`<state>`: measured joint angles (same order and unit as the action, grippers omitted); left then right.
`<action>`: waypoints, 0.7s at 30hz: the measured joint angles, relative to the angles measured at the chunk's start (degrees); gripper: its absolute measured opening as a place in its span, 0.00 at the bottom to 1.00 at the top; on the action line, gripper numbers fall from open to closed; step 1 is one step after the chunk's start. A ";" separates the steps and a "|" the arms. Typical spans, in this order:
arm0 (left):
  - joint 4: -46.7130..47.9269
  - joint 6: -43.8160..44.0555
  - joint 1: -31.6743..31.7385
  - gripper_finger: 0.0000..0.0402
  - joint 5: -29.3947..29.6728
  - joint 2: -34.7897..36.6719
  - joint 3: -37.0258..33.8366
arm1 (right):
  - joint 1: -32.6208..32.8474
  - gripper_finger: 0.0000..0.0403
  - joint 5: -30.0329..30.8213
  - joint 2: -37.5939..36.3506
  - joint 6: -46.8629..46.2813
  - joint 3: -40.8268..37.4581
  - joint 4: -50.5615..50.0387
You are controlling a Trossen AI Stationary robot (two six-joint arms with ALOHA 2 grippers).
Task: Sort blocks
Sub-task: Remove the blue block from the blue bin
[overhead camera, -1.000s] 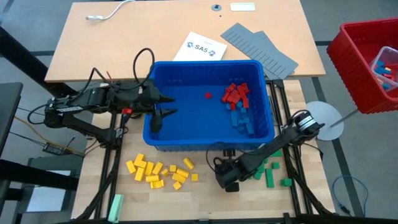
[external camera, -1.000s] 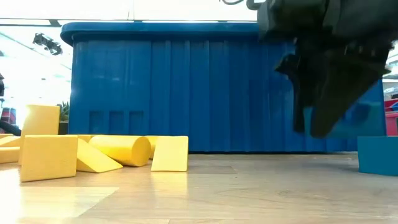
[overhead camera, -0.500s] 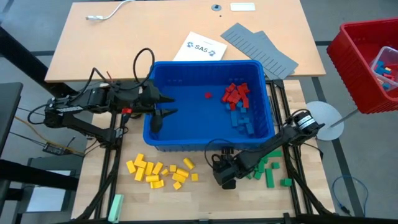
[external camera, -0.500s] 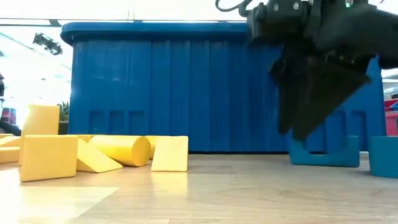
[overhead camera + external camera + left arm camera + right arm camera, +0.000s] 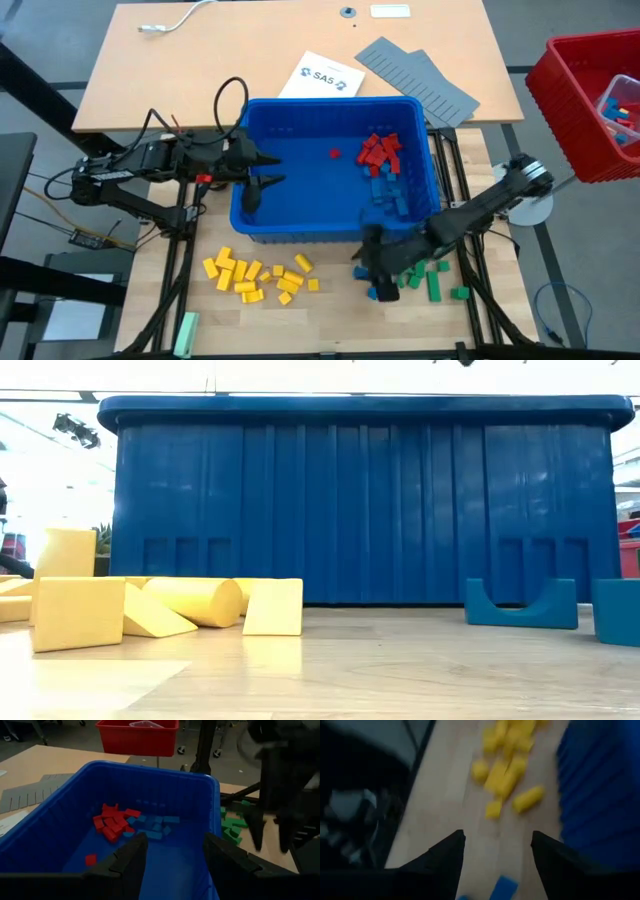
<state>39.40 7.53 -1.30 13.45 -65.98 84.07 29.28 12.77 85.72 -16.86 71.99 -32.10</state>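
I read this as the gap between picks: blue block just set down, nothing in hand.

Right gripper (image 5: 373, 262) sits on the near side of the bin (image 5: 262, 218), between the yellow pile (image 5: 258, 275) and the green pile (image 5: 432, 275). Its fingers (image 5: 447, 855) stand apart with bare table between them, holding nothing. Blue blocks (image 5: 377, 290) lie on the table right by it; the low view shows an arch-shaped one (image 5: 520, 605) in front of the bin wall.

Left gripper (image 5: 270, 170) hangs over the bin's left rim, fingers (image 5: 131, 857) spread, empty, pointing in at the load.

Blocks are split four ways: yellows and greens out on the table, a few blues by the right gripper, while reds (image 5: 380, 150) and the remaining blues (image 5: 388, 192) are in the bin's right half, one stray red (image 5: 334, 153) near the middle.

Next move, as I see it: right arm goes back over the near wall for another blue. That needs a clean lift over the rim and a pick from a tight cluster touching the reds.

In the way:
- bin wall between gripper and load
- left gripper already over the bin, so I keep the arms apart
- green pile close to the blue drop spot, easy to mix

Grey panels (image 5: 420, 80), a paper sheet (image 5: 320, 76) and a red crate (image 5: 590, 100) sit beyond the bin, out of the work.
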 joint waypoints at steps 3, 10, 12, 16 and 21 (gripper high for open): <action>0.11 0.01 0.00 0.50 0.29 0.00 0.00 | -0.94 0.54 5.51 -5.38 -0.60 0.00 1.40; 0.00 -0.10 0.00 0.50 0.95 -0.02 0.00 | -8.41 0.61 11.88 -14.28 2.42 0.02 0.44; -0.02 -1.18 0.04 0.50 1.79 -0.01 0.00 | -13.00 0.66 11.51 -15.41 4.31 0.04 -1.48; -0.46 -2.90 0.05 0.50 5.34 0.03 0.00 | -24.03 0.76 11.24 -15.68 11.19 0.04 -3.72; -0.58 -5.68 0.09 0.50 9.62 0.11 0.00 | -36.91 0.81 5.95 -12.60 19.09 0.07 -4.08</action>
<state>38.82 1.85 -1.21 23.06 -65.87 84.07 -7.64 18.73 73.12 2.23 72.05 -36.18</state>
